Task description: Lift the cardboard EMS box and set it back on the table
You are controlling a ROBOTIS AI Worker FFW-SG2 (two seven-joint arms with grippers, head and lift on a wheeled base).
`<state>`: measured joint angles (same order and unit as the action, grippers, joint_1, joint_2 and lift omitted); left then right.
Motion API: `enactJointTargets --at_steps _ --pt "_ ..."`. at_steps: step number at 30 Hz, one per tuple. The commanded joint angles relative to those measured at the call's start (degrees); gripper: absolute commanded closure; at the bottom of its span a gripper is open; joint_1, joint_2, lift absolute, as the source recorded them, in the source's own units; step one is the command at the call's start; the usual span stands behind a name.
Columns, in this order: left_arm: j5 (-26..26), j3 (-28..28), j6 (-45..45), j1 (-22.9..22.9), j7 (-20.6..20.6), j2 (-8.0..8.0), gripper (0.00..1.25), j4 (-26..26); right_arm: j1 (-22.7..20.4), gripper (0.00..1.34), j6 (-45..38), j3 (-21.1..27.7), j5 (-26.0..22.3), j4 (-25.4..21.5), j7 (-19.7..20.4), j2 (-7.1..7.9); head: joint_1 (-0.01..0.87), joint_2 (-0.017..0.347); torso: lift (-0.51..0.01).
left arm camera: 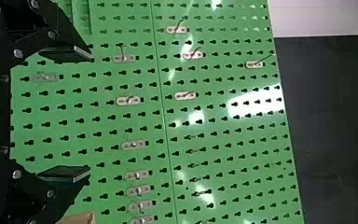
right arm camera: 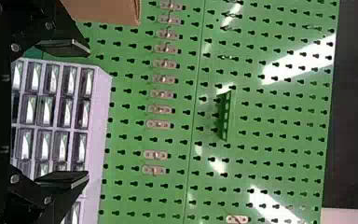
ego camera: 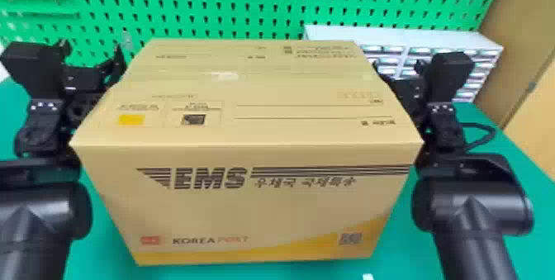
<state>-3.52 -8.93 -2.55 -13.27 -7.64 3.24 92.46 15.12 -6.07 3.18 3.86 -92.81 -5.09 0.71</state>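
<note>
The cardboard EMS box (ego camera: 247, 213) is upright between both arms, its printed front facing the head camera; whether its underside touches the green table cannot be told. At the box's left side is my left gripper (ego camera: 93, 55), and my right gripper (ego camera: 397, 68) is at its right side. Both have their fingers apart, with the box's sides against or very near the inner parts of the arms. In the left wrist view the left gripper (left arm camera: 90, 115) has a corner of the box (left arm camera: 80, 219) beside it. The right gripper (right arm camera: 88, 113) likewise has a box edge (right arm camera: 105, 10) beside one finger.
A green pegboard (ego camera: 231, 10) with small hooks stands behind the box. At the back right is a white drawer cabinet (ego camera: 413, 37), close behind the right gripper. Green tabletop (ego camera: 491, 134) extends past both arms, and a black cable loops beside the right wrist.
</note>
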Motion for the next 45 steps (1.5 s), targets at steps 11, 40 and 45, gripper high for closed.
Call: enactJointTargets --at_steps 11,40,45 --pt "0.00 -0.30 0.00 0.18 0.17 0.01 0.40 0.00 0.00 0.34 -0.26 0.25 0.00 0.00 -0.01 0.08 0.678 -0.014 -0.096" --pt "0.71 -0.65 0.00 1.14 0.43 -0.08 0.39 -0.53 -0.80 0.34 -1.84 0.42 0.44 0.17 -0.01 0.08 0.678 -0.014 -0.096" --pt "1.41 -1.09 -0.09 2.29 0.43 0.01 0.39 -1.76 -1.76 0.34 -1.84 0.69 0.44 1.58 -0.01 0.17 0.678 -0.014 -0.096"
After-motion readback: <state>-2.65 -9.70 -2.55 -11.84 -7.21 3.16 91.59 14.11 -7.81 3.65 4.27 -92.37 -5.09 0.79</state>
